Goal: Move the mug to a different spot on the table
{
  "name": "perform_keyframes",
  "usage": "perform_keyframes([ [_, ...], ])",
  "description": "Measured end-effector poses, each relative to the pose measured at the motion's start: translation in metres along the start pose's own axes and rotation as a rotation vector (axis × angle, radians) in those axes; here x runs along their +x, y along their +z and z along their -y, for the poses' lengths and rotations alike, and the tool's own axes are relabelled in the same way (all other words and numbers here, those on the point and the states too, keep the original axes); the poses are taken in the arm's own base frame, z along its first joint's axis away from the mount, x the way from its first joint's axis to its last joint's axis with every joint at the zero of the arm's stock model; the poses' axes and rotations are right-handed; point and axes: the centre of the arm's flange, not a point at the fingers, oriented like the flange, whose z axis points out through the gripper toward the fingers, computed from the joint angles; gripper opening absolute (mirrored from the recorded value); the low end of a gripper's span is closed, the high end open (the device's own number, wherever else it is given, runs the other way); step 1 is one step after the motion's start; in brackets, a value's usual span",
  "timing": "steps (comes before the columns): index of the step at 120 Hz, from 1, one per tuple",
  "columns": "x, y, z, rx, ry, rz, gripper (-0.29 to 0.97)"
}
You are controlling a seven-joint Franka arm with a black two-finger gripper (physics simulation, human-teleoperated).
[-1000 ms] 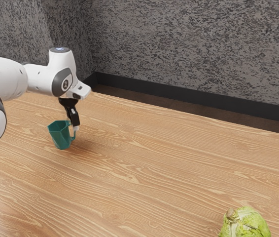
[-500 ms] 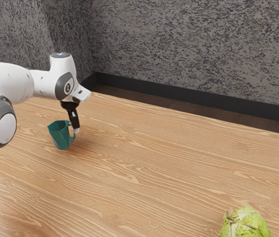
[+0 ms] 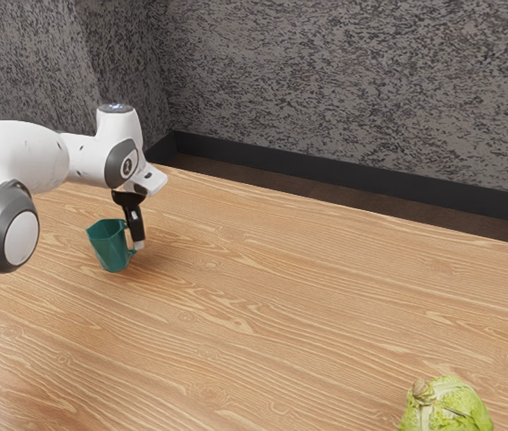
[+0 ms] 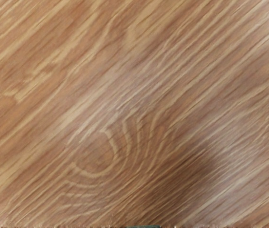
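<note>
Over the last second the teal mug [image 3: 109, 242] has hardly stirred. The arm [image 3: 21, 166] above it has rolled, its wrist drifting a little toward the exterior view's right and its big elbow joint swelling at that view's left edge.

The mug sits near the exterior view's left, mouth up, with its handle [image 3: 131, 245] facing that view's right. The tool [image 3: 135, 239] hangs straight down onto that handle. I cannot tell whether it has closed on the handle or merely stands against it, nor whether the mug's base has left the counter [image 3: 281, 287].

Before I carry anything I want to confirm the hold. A grip on the handle sits off the mug's centre, so I judge the mug will try to swing under the tool. I would lift it only just clear, move slowly across the open wood toward the exterior view's right, and set it down flat before letting go. The lettuce head [image 3: 445, 406] lies well apart at the lower right, so it poses no obstacle.

The exterior view gives me the mug, the tool's approach and the speckled wall [image 3: 344, 81] behind. The wrist view gives close wood grain of the counter [image 4: 134, 95] beneath the hand, with a dark shadow patch [image 4: 206, 164] across it, so the hand is low over the wood.
</note>
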Motion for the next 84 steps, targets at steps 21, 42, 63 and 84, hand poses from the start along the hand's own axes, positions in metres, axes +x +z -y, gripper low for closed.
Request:
perform_keyframes([
  [21, -0.001, 0.01, 0.001, -0.007, 0.007, 0.019, 0.63],
  [42, 0.0, 0.011, 0.0, -0.007, 0.015, 0.024, 0.28],
  [63, 0.005, 0.006, -0.002, -0.002, 0.028, 0.031, 0.14],
  [84, 0.012, -0.012, -0.004, -0.019, 0.046, 0.073, 0.06],
])
